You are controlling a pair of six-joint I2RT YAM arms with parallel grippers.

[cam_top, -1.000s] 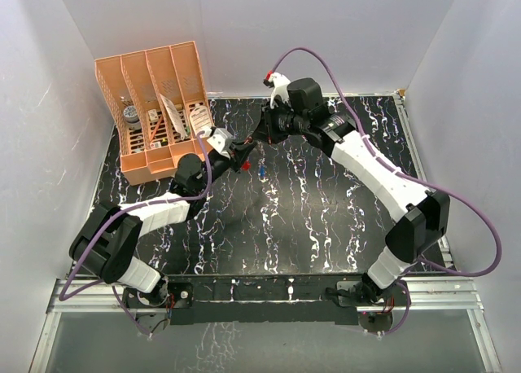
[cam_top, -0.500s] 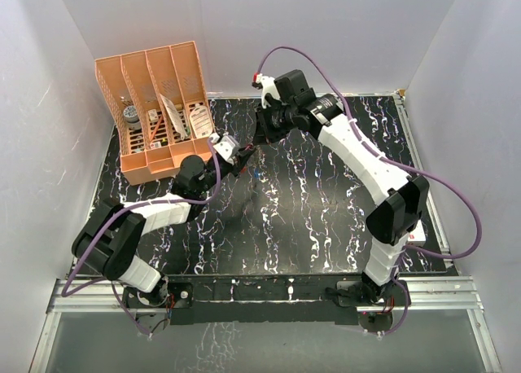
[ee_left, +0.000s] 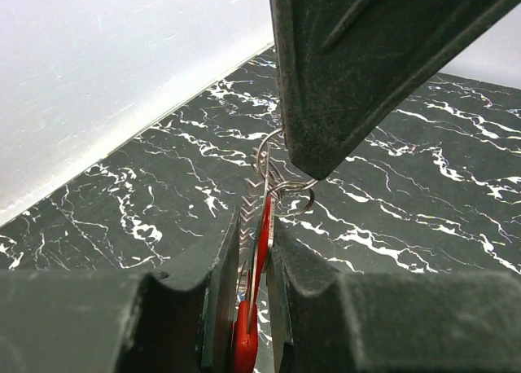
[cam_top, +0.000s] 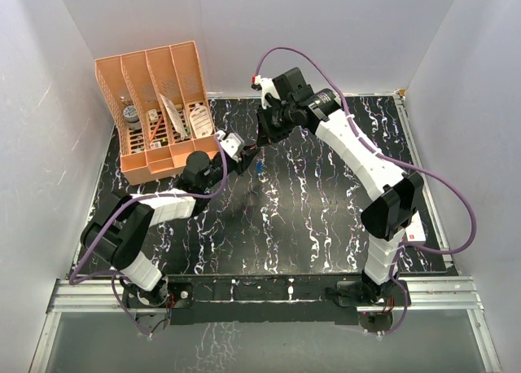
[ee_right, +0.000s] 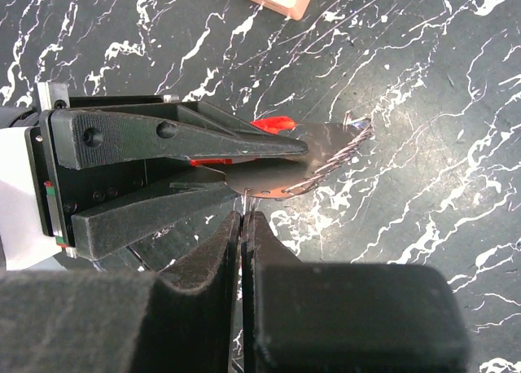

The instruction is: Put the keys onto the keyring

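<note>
Near the front edge, the right arm (cam_top: 391,210) has drawn its elbow inward over the last second and now rears steeply over the worktop (cam_top: 309,226), uncovering a small white-and-red item (cam_top: 417,235) beside it. Its wrist has hardly shifted, so I judge this a change of angle on the work, not a retreat. Farther in, the blue key (cam_top: 259,168) shows just on the near side of where the arms meet. Whether it lies flat or dangles I cannot tell, but it does not look threaded, so the task seems well short of done. Beyond it the left pincer (ee_left: 254,230) has nudged a little toward its partner. Its jaws stand narrowly apart with the keyring (ee_left: 263,218), red strip and patterned grey band, between them; whether they truly clamp it I cannot tell. The right pincer (ee_right: 244,220) is pressed together, a thin wire loop (ee_left: 286,186) running under its tip. The red key I cannot tell apart from the red strip. Crowding is the hindrance: the right finger hides half the loop, leaving little room to bring a key in. Farthest off, the orange organiser (cam_top: 151,169) stands close beside the left pincer.
</note>
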